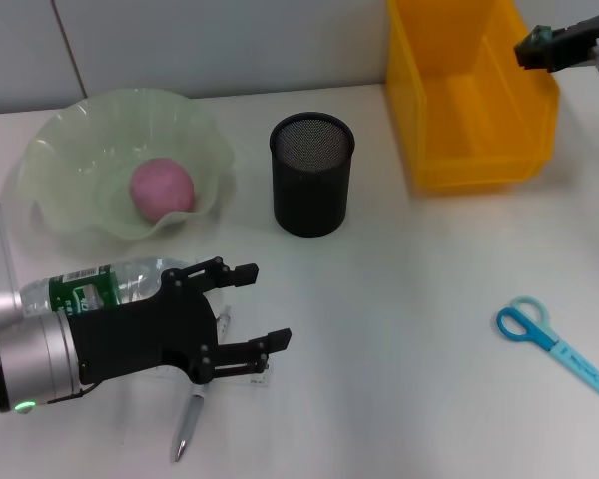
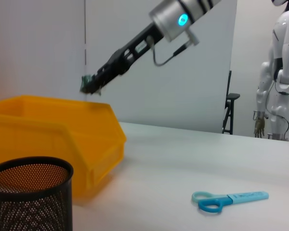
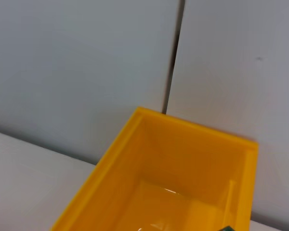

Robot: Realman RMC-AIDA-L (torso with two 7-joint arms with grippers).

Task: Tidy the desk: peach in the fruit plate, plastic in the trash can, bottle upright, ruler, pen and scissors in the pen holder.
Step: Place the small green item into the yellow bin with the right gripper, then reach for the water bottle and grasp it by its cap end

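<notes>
left fingers spread over pen and bottle; right fingers release a scrap above the bin

the left gripper hovers open just beside the lying water bottle, above the pen and a clear ruler; closing here could snag the wrong item or roll the bottle. the right gripper, letting go of dark green plastic, sits at the yellow trash bin rim, so the release might miss. the peach rests in the fruit plate; the scissors lie well apart from the mesh pen holder.
</notes>
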